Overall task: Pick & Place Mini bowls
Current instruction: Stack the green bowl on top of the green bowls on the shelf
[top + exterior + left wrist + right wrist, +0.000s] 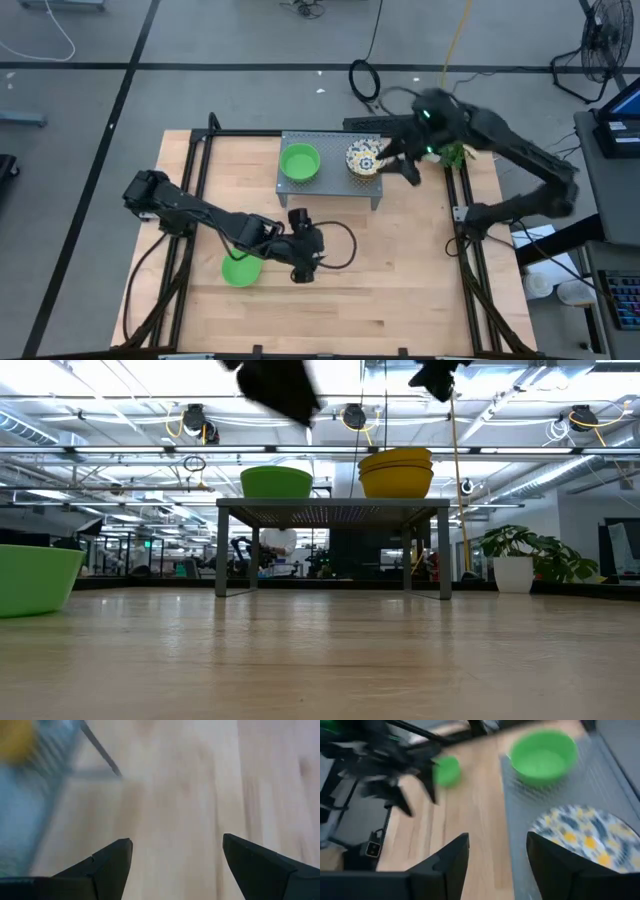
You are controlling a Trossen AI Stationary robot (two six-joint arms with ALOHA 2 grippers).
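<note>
Partway, I'd judge: green bowl (299, 162) and floral bowl (363, 158) sit on the stand (330, 181), another green bowl (238, 270) waits on the surface (400, 280) beside the left gripper (299, 272); both grippers' jaws open, empty, right gripper (497, 865) just beside the floral bowl.

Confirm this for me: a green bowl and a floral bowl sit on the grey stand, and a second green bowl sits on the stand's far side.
Not quite. The green bowl and floral bowl do sit on the grey stand, but the second green bowl sits on the wooden table in front of the stand, beside the left gripper, as the high view shows.
</note>
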